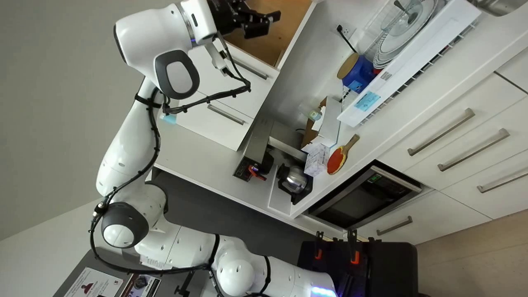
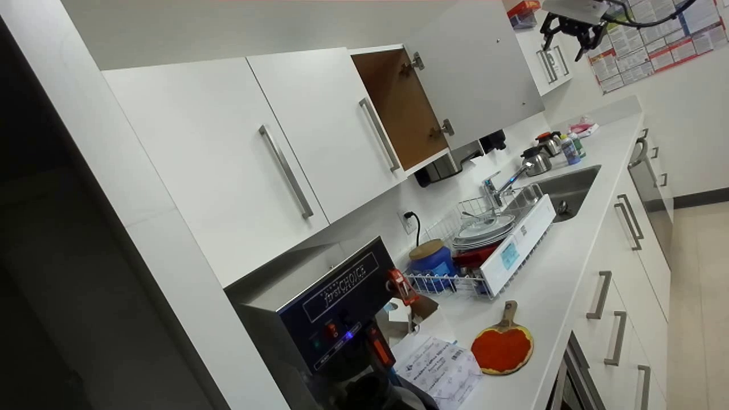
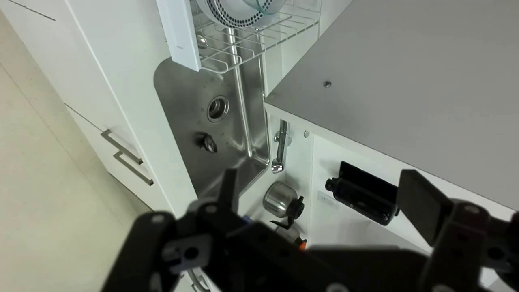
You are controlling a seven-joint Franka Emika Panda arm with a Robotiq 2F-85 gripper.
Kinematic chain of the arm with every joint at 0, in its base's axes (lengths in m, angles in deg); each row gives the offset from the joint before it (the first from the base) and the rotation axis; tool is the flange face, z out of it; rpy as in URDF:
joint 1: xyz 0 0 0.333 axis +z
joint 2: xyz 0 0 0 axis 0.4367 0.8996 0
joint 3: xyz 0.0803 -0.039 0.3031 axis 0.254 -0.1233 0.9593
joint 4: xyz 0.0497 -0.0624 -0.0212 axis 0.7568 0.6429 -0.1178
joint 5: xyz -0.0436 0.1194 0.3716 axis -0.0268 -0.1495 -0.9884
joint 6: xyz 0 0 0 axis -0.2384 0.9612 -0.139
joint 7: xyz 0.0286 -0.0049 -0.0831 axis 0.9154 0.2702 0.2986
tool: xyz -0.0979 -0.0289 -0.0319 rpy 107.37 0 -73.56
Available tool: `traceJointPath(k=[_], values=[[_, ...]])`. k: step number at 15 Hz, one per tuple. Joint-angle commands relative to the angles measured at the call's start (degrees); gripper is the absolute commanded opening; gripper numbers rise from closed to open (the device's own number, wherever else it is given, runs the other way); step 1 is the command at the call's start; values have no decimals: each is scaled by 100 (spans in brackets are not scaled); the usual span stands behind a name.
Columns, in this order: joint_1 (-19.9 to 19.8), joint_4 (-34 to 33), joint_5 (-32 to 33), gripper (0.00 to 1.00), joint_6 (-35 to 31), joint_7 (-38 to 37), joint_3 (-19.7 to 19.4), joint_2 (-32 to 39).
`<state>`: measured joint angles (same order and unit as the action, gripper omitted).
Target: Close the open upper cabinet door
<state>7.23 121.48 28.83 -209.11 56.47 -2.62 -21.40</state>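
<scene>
Gripper (image 2: 561, 53): jaws spread wide, holding nothing.
Upper cabinet door (image 2: 475, 77): swung open on its hinges (image 2: 448, 126), beside the brown cabinet interior (image 2: 390, 108).
Door handling: probably stiff, slippery, light to swing.
Best hold: free vertical edge (image 3: 344, 145), far from hinges.

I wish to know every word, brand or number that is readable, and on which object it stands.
"firstCHOICE": on the machine's dark panel.
Too small or blurred to read: the panel's smaller lettering, wall sheets, white printed item, pale-blue dish-rack label, blue jar's label, oven's green display, two notices, small wall label.
</scene>
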Motion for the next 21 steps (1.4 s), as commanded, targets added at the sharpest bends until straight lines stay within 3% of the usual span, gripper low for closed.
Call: traceJointPath(k=[1, 7, 15, 21], values=[[-131, -42, -29, 100, 30, 11, 123, 29], [-346, -954, -980, 100, 521, -307, -35, 736], [-1162, -2256, -2919, 100, 1743, -230, 98, 1918], [-1560, -2930, -3350, 100, 1966, -372, 323, 2540]])
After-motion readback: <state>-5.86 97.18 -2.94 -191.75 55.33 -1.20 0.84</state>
